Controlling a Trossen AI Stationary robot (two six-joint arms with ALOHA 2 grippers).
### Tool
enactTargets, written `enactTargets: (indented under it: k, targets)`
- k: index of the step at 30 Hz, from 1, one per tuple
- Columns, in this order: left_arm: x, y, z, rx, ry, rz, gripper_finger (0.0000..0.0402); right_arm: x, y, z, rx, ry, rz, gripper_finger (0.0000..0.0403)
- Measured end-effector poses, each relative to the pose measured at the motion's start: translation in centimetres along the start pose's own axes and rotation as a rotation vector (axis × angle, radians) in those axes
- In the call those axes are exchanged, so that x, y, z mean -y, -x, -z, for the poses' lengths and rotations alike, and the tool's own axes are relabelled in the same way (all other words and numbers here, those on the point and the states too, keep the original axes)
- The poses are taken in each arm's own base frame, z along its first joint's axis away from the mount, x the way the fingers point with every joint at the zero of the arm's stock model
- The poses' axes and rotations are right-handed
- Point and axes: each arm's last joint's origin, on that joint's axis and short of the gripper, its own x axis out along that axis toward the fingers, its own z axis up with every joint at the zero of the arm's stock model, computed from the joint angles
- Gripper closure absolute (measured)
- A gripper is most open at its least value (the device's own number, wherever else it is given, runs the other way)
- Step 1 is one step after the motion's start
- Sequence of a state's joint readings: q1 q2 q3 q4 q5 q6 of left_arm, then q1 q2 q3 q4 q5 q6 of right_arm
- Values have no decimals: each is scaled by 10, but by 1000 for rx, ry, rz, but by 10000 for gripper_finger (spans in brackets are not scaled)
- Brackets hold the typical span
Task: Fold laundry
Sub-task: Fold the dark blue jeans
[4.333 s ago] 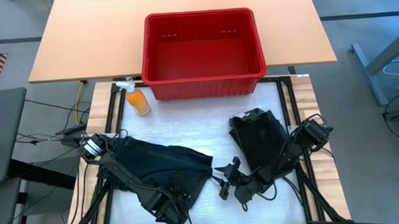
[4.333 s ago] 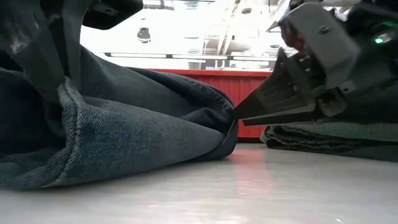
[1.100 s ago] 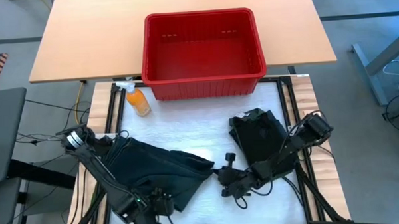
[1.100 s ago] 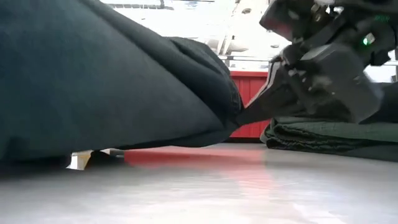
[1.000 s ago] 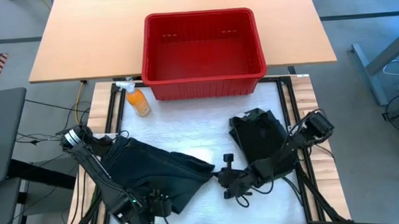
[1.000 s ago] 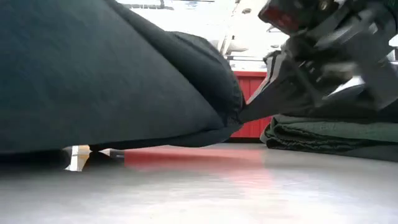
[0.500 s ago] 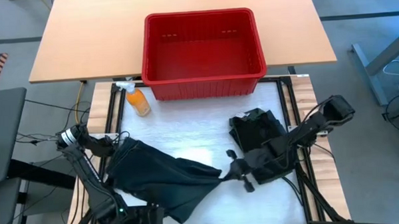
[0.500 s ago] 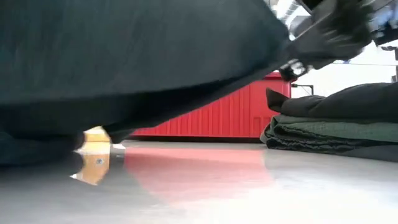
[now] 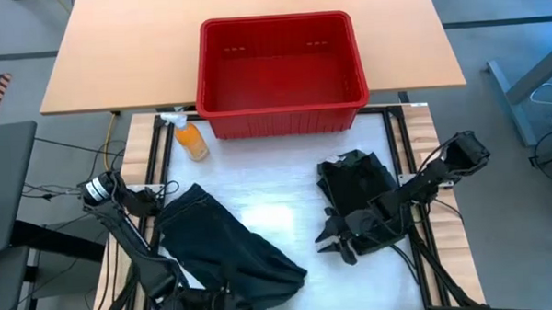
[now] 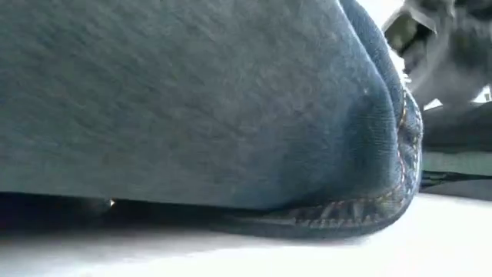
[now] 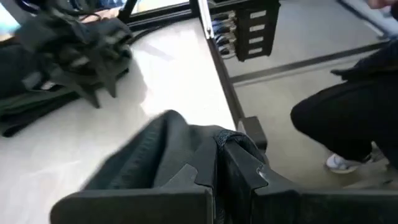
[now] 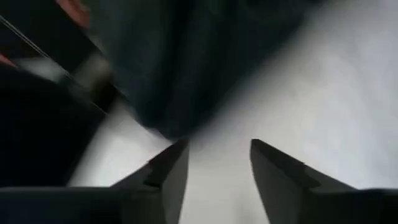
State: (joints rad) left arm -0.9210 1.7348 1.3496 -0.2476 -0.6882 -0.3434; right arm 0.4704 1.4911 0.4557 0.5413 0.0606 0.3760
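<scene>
Now that the dark garment (image 9: 226, 249) has been let go by the right gripper (image 9: 332, 238), fingers spread, it's pinched only by the left gripper (image 11: 219, 163) at 7 o'clock on the bench (image 9: 268, 197), and that fold doesn't look done yet.

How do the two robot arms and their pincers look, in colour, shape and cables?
Both arms are slim, dark, jointed links with thin black cables along them. The left arm carries a round silver-white joint cap by the table's edge. The right pincer has two flat, dark, wedge-shaped fingers. The left pincer shows blocky black finger housings.
</scene>
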Motion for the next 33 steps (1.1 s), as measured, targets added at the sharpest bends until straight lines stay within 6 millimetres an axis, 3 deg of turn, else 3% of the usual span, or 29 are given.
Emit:
enactTargets:
  k: [5,11,14,18,23,27,33]
  targets:
    - [0,-6,10,23,49,35,401,-27,0,-19,118,-92,-171,166]
    - [1,-9,15,57,59,54,401,-52,-23,-19,153,-33,-105,154]
    - [1,-10,14,53,64,79,401,-67,-46,-19,141,103,-93,154]
    - [4,-17,18,46,73,95,401,-95,-72,-21,140,434,-109,154]
    - [9,-38,32,-6,77,167,400,-121,-83,-34,105,623,-66,154]
    - [9,-48,36,-22,105,197,392,-117,-85,-41,47,648,-17,154]
    - [8,-53,42,-57,135,177,364,-87,-94,-50,11,587,62,154]
